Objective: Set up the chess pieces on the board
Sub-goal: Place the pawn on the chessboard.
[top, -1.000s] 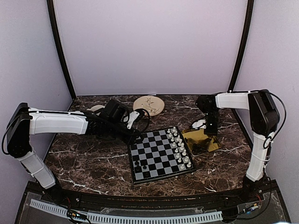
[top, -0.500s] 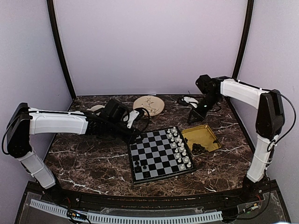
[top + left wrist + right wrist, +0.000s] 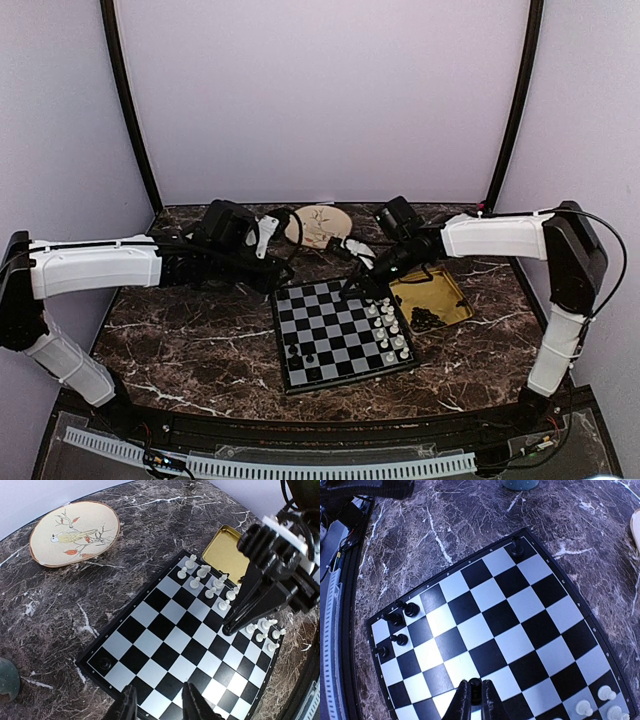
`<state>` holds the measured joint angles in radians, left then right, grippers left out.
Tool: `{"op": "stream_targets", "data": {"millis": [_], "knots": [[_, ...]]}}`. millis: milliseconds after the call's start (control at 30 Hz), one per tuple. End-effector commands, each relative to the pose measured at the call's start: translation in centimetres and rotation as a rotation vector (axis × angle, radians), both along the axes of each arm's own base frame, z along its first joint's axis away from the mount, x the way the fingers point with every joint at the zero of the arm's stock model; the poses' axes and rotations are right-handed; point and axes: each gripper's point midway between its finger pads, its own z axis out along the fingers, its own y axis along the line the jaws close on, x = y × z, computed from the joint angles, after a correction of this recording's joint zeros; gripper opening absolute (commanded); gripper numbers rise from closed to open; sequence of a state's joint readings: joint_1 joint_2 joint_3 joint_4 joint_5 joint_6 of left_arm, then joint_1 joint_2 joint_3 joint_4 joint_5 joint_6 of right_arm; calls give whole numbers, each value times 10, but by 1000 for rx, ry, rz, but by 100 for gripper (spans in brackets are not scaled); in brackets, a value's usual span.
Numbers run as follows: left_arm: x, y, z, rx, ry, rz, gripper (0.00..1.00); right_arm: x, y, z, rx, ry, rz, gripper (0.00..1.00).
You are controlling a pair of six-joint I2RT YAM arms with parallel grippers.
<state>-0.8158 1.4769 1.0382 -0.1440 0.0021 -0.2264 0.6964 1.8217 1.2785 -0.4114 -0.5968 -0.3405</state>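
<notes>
Black chess pieces (image 3: pixel 410 610) are only partly on the board (image 3: pixel 340 335), which lies mid-table in front of both arms. Farthest left, the left arm (image 3: pixel 100 265) stretches across the dark marble table (image 3: pixel 190 340). Its left hand (image 3: pixel 160 707) hangs above the board's far left corner, fingers spread and nothing between them. Just behind the board lies a round wooden plate (image 3: pixel 320 226) painted with a bird.

On the board, a small cluster of black pieces stands at the near left corner. One more (image 3: pixel 516 545) stands alone on the far left corner square. Toward the middle of the far side, the right hand (image 3: pixel 475 700) points down at the squares, its fingers pinching one black piece (image 3: pixel 475 683) at their tips. Whether that piece touches the board I cannot tell.

Two columns of white pieces (image 3: pixel 385 322) line the board's right edge. Just right of the board sits a yellow tray (image 3: pixel 440 285) holding a heap of black pieces (image 3: pixel 425 319) in its near corner.
</notes>
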Motion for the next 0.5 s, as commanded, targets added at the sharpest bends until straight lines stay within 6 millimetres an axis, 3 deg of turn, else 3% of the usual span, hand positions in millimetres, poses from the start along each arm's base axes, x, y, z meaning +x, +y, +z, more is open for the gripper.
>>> {"op": "stream_targets", "data": {"millis": [0, 333, 467], "knots": [[1, 19, 4, 19, -8, 66, 33, 11, 28, 2, 95, -120, -27, 9], [2, 21, 4, 13, -4, 74, 34, 10, 34, -33, 147, -158, -149, 9], [2, 22, 3, 14, -4, 77, 34, 11, 36, -42, 154, -147, -166, 13]]}}
